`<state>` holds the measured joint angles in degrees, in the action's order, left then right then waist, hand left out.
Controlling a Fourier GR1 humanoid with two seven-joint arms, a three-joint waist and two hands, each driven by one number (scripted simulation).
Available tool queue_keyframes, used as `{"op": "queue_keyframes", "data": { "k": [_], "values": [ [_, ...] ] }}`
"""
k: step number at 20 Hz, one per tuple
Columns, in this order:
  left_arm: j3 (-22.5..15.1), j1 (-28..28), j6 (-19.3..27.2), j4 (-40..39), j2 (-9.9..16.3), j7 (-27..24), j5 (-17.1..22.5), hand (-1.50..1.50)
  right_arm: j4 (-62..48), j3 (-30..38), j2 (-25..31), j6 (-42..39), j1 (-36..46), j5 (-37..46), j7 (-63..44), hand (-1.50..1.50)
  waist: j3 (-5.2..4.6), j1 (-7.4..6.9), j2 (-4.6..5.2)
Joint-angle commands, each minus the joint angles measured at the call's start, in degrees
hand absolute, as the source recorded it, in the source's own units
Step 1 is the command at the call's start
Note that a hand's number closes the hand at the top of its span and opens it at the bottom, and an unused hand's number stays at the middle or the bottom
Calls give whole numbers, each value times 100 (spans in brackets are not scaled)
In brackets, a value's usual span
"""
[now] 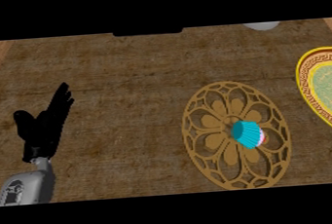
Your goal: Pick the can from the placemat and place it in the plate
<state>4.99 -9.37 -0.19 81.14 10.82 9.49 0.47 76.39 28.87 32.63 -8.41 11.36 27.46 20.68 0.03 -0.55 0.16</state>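
Lying tilted on the round tan openwork placemat [235, 134], the turquoise ribbed can [247, 134] sits well right of the straight-fingered, empty left hand [46, 123], the right hand unseen.

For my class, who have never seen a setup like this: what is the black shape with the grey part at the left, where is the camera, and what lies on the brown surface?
The camera sits where the robot's head would be, looking steeply down at a brown counter. The black shape is the robot's left hand on a grey forearm; it is open, fingers up, resting and holding nothing. The right hand does not show. On the counter lies a round golden placemat with a flower pattern, and on it a turquoise can, tipped on its side. At the right edge is part of a yellow-rimmed plate, cut off by the frame. A pale object shows at the top edge, too little to identify.
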Motion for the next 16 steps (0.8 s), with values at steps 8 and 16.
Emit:
{"op": "queue_keyframes", "data": {
  "k": [8, 16],
  "values": [
    [-116, -258, -28, 39, -61, 187, -59, 0, -3590, -290, 806, -371, 1260, 543, 802, 150, 15, -158, 54],
    [-154, -2, 159, -38, -252, -140, -224, 0, -4903, -265, 1335, -207, 1981, 625, 2775, -150, 12, -83, 30]
  ]
}}
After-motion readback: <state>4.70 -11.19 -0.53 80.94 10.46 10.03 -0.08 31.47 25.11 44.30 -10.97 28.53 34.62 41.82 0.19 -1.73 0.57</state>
